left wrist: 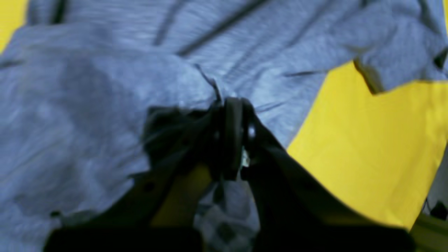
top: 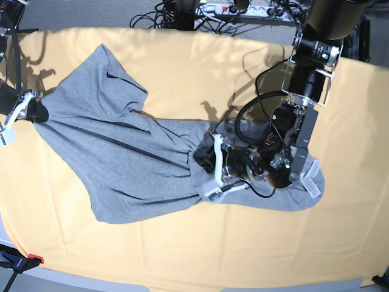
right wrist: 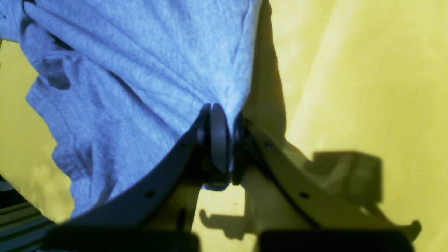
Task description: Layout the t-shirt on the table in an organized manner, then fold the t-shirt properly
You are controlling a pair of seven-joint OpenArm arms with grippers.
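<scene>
We see the grey t-shirt (top: 127, 164) lying crumpled across the tabletop (top: 200, 255), stretched from the far left edge in the base view toward the middle, where it bunches up under the left arm. It is not flat: long diagonal folds run through the cloth, and one sleeve (top: 112, 70) points up toward the far side.

Our left pincer (left wrist: 232, 115) is clenched on a gathered ridge of the t-shirt (left wrist: 105, 105); in the left wrist view the fabric wrinkles converge right at its tips, with yellow tabletop (left wrist: 367, 147) showing to one side.

Our right pincer (right wrist: 220, 115) is likewise clamped on a pinch of the t-shirt (right wrist: 140, 70), the cloth fanning away from its closed tips, and its shadow falls on the tabletop (right wrist: 385, 87) beside it. In the base view this pincer (top: 27, 109) sits at the shirt's left end, near the tabletop edge.
</scene>
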